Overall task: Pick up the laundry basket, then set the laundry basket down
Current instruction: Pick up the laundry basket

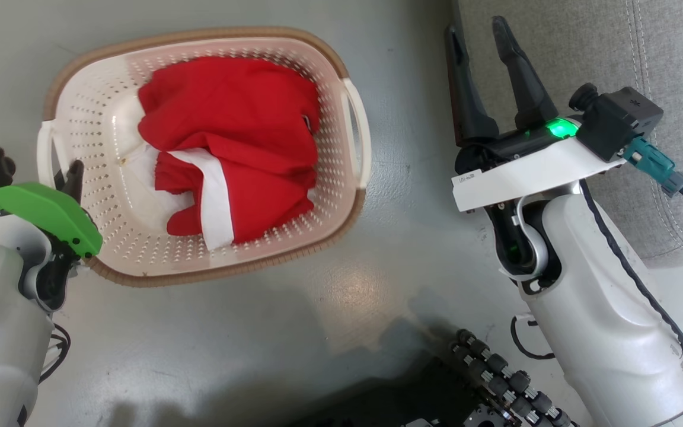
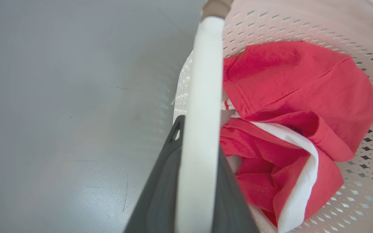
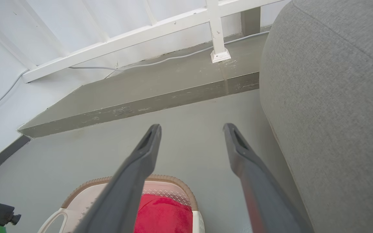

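The laundry basket (image 1: 110, 231) is cream-white with perforated sides and a brown rim, and it sits at the upper left of the head view over the grey floor. I cannot tell whether it touches the floor. A red and white garment (image 1: 235, 136) lies inside it. My left gripper (image 1: 66, 175) is at the basket's left white handle (image 2: 202, 90). In the left wrist view its two dark fingers (image 2: 167, 161) press on either side of that handle. My right gripper (image 1: 479, 35) stands open and holds nothing, a little to the right of the basket, whose rim (image 3: 173, 179) shows below its fingers.
A grey sofa (image 1: 614, 47) stands right beside my right arm. Ahead, a raised grey step (image 3: 141, 97) runs along a white railing (image 3: 217, 32) and wall. My dark base and roller wheel (image 1: 490, 373) lie at the bottom of the head view.
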Tool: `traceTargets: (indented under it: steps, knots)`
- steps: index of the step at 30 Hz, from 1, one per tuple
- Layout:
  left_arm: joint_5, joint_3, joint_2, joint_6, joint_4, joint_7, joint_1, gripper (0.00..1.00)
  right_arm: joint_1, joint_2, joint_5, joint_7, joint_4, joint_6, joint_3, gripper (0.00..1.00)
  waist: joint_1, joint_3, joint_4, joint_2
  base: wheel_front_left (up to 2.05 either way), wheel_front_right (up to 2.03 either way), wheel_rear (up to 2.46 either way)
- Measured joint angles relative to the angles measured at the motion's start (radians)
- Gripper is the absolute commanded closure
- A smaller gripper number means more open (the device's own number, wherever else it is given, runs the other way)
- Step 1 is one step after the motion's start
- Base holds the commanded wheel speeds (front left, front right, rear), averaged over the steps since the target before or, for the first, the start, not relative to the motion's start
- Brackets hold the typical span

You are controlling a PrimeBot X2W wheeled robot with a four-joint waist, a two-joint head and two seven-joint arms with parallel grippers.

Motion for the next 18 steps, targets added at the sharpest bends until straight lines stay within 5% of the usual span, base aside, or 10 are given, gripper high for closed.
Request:
traceTargets:
  steps: [18]
  knots:
    - [-0.038, 0.026, -0.048, 0.000, 0.081, -0.070, -0.001, 1.00, 0.000, 0.000, 0.008, 0.000, 0.000, -0.001, 0.009, 0.00, 0.0000, -0.011, -0.005, 0.0000, 0.00, 0.00, 0.00]
